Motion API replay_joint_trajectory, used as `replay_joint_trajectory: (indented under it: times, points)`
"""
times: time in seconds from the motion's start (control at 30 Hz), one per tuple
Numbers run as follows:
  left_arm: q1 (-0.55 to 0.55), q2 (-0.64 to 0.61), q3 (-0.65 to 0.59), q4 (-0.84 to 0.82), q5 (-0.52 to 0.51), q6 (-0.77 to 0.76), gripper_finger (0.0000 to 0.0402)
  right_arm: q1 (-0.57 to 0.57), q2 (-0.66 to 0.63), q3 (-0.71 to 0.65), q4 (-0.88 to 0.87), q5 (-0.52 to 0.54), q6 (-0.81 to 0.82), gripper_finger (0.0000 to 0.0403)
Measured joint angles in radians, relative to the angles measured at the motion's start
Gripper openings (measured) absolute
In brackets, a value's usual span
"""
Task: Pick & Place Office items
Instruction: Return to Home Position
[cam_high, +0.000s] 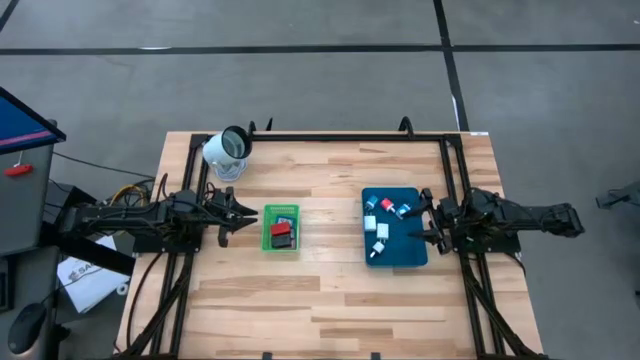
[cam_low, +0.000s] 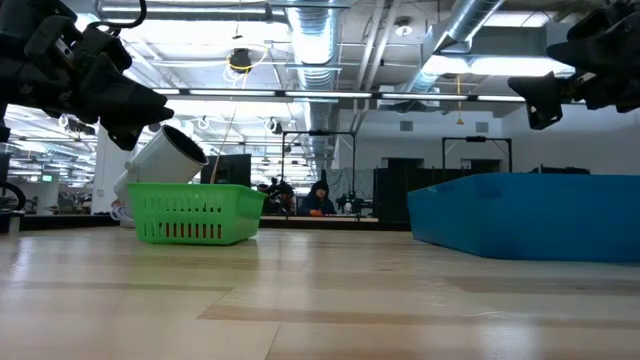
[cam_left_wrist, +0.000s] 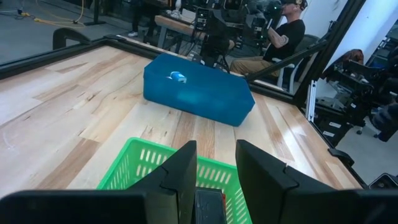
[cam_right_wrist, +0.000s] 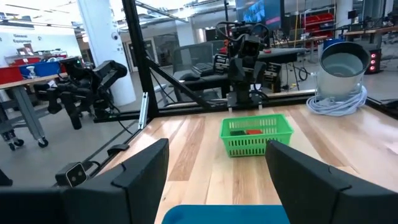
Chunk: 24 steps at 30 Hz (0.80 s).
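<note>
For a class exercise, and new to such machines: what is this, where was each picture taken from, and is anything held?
A robot: two dark arms at a table. One picture looks straight down, one level across the tabletop, two from cameras on the wrists. The green tray holds red and black items; the blue tray, white, red and blue ones. A white cylinder sits near a corner. The left tool hangs by the green tray, the right tool by the blue tray; both open, empty.
</note>
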Motion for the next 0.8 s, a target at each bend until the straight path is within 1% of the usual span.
replay_joint_trajectory:
  times: [0.8]
  points:
    - [0.000,0.000,0.000,0.000,0.000,0.000,0.0108,0.001,0.011,-0.002,0.002,-0.001,0.001,0.0260]
